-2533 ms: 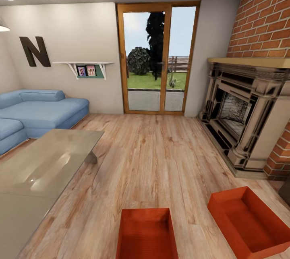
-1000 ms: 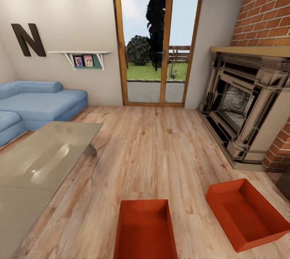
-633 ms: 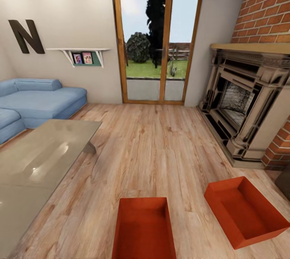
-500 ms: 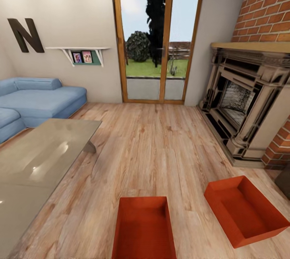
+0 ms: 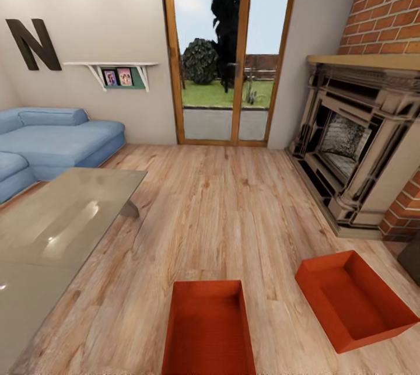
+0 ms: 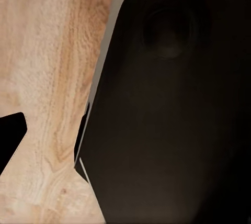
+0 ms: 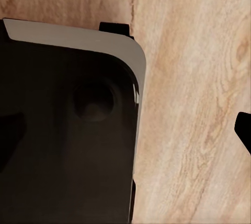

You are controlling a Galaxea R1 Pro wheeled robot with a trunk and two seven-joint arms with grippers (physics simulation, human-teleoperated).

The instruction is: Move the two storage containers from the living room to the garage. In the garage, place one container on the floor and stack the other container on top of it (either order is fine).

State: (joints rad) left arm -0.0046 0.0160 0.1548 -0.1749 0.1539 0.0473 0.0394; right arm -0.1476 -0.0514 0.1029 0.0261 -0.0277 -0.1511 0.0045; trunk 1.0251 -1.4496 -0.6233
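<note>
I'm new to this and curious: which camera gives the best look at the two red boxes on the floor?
The head view: one storage container lies straight ahead and the other container sits angled to its right, both open-topped on the wood floor. The two wrist views offer wood planks and dark robot parts instead.

Two red-orange storage containers sit open-side up on the light wood plank floor (image 5: pixel 233 211) of the living room. The nearer container (image 5: pixel 209 328) lies straight along the planks, its near end cut off by the picture's lower edge. The other container (image 5: pixel 354 299) rests to its right, turned at an angle, apart from the first, near the foot of the fireplace.
</note>
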